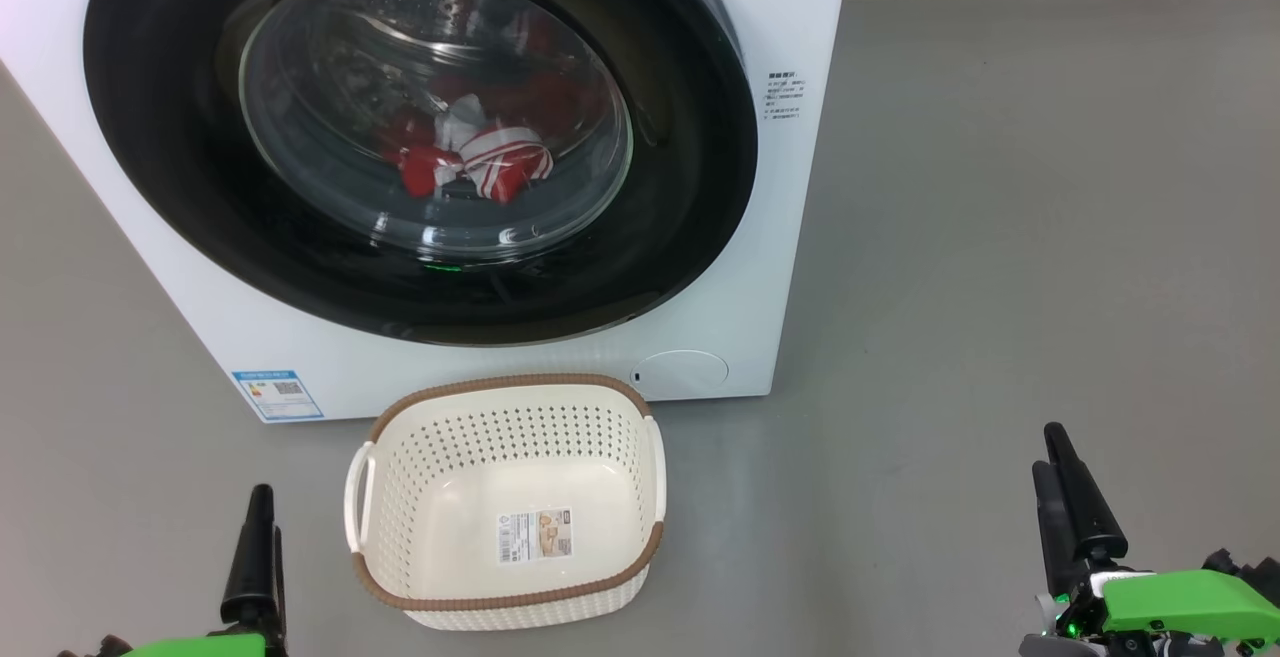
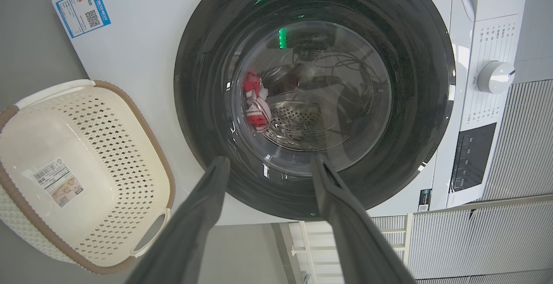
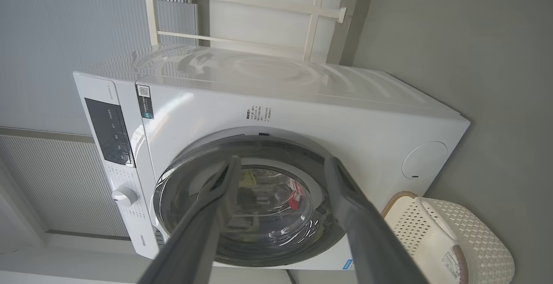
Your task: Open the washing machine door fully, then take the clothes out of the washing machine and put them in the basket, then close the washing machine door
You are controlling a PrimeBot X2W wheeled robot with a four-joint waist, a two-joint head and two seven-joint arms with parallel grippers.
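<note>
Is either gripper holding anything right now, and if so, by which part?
Nothing is held. The left gripper and right gripper are both open and empty, clear of the washing machine door.

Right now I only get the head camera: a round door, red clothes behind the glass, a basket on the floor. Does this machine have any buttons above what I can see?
Observer: Yes. The left wrist view shows a white knob on the strip above the washing machine door.
Operator: Is there anything else up there?
Observer: A dark control panel sits on the same strip, beside the knob.
Operator: The left claw looks like one dark spike to me. Is it holding something?
Observer: No. Its own camera shows the left claw with two fingers spread apart and nothing between them.
</note>
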